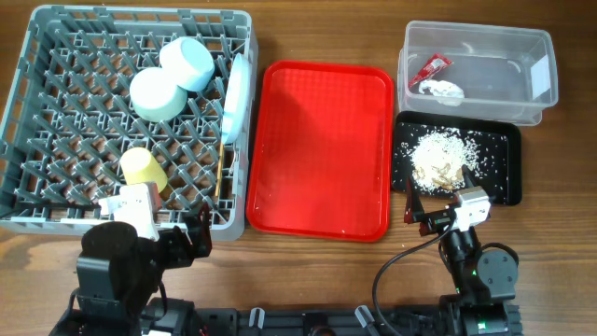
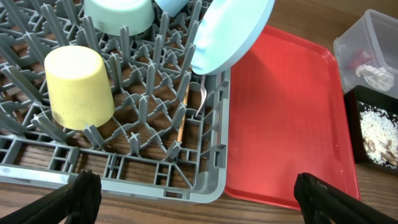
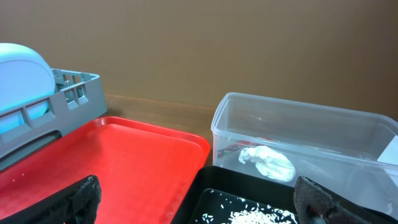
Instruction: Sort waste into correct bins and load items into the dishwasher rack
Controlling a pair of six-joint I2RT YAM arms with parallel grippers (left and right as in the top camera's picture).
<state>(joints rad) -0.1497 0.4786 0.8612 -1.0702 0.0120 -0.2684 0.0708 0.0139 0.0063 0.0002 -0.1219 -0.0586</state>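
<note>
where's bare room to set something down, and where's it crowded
The red serving tray, between the rack and the clear tub, is bare. The rack's left half, left of the pale-green bowl and yellow cup, is free. The tub's right half is bare. Crowded: the rack's right edge by the plate, and the black tray under crumbs.

- The dishwasher rack holds the light-blue bowl, pale-green bowl, yellow cup and the plate, which stands on edge at its right side.
- The red wrapper and tissue lie in the clear tub.
- Rice crumbs are heaped in the black tray.
</note>
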